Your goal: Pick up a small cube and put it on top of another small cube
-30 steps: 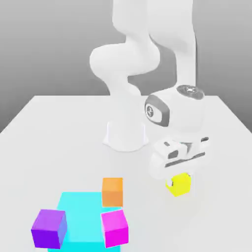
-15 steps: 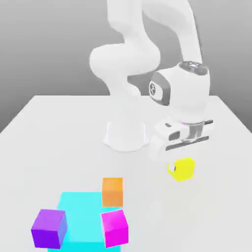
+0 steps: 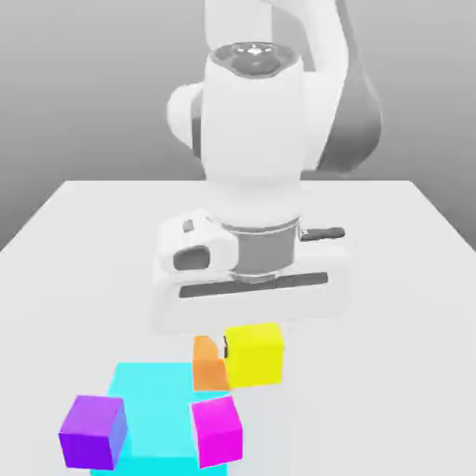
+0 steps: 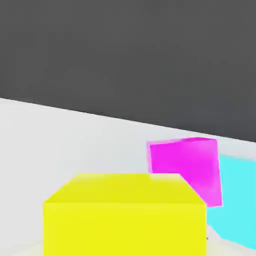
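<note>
Pinching yellow cube [image 3: 254,355], robot gripper [image 3: 253,346] hangs above white table [image 3: 390,372]. Relative to cyan pad [image 3: 158,409] in ext. view: yellow cube upper right; orange cube [image 3: 206,367], partly hidden, upper-right corner; magenta cube [image 3: 217,431] right edge; purple cube [image 3: 91,432] left edge.

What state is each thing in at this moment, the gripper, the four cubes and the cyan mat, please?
Gripper: shut on the yellow cube
Yellow cube: held, raised off the table
Orange cube: not held, partly hidden behind the yellow cube
Magenta cube: not held
Purple cube: not held
Cyan mat: lying flat on the table
</note>
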Controlling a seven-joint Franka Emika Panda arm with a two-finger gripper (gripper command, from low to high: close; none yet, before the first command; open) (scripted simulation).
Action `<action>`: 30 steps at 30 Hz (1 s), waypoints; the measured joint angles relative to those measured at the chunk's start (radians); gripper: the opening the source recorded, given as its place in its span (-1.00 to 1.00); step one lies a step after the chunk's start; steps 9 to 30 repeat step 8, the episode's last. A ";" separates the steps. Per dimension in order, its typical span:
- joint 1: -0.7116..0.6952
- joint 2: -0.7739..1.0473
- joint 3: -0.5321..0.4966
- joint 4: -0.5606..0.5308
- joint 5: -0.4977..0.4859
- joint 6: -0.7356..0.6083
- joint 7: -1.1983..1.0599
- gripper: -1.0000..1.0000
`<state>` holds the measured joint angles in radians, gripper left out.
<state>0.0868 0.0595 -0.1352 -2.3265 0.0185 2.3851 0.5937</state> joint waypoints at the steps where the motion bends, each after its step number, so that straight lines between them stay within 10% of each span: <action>1: -0.001 0.028 0.003 0.000 0.005 0.028 -0.007 -1.00; 2: -0.002 0.059 0.006 -0.005 0.012 0.064 -0.013 -1.00; 3: 0.000 0.086 0.004 -0.011 0.018 0.096 -0.018 1.00; 30: 0.000 0.086 0.004 -0.011 0.018 0.096 -0.018 1.00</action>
